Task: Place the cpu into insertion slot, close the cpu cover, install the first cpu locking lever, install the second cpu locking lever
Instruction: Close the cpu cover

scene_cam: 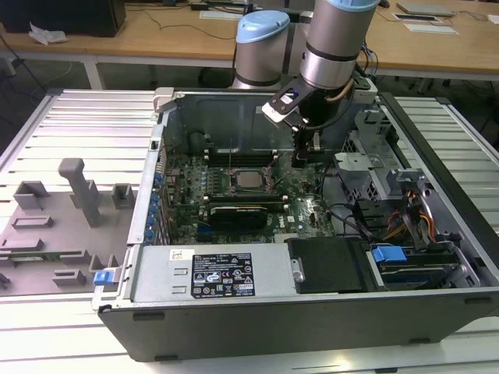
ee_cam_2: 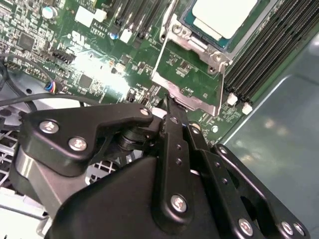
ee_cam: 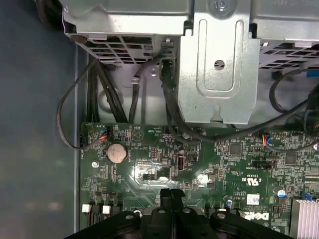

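While the claw hangs low over the green motherboard, fingers pressed together, the cpu sits in the insertion slot.
Swung off the chip, the cpu cover lies between slot and claw; the claw's tip meets its near edge, but I cannot tell whether it pinches it.

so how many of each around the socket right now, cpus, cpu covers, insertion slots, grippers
cpu: 1
cpu cover: 1
insertion slot: 1
gripper: 1
Total: 4
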`<state>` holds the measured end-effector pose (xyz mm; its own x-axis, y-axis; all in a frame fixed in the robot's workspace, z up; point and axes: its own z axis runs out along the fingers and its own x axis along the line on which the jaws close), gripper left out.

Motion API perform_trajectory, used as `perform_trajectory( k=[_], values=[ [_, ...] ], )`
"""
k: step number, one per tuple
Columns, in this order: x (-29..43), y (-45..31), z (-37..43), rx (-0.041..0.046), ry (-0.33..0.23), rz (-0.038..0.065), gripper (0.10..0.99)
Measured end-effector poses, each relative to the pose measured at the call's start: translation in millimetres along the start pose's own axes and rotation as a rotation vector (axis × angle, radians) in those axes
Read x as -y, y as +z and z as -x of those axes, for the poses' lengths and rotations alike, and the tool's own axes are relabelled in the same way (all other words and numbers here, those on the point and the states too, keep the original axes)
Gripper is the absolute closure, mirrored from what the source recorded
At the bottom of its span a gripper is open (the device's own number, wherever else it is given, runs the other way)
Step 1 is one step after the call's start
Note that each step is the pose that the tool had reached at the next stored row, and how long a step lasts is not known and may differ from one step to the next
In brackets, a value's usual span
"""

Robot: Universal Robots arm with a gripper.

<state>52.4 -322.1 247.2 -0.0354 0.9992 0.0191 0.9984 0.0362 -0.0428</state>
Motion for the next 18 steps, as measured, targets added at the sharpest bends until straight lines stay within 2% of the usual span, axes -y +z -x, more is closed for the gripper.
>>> perform_trajectory(
  k=[3, 6, 13, 15, 18],
  values=[
    [11.3, 0.5, -2.1, 0.0001, 0.0, 0.004, 0.98],
    [25.4, 1.2, -3.9, 0.0003, 0.0, 0.009, 0.98],
    [47.7, 2.2, -6.1, 0.0005, 0.0, 0.014, 0.98],
    [51.1, 2.3, -6.3, 0.0006, 0.0, 0.016, 0.98],
    [64.0, 4.2, -6.9, 0.0015, -0.001, 0.043, 0.98]
  ],
)
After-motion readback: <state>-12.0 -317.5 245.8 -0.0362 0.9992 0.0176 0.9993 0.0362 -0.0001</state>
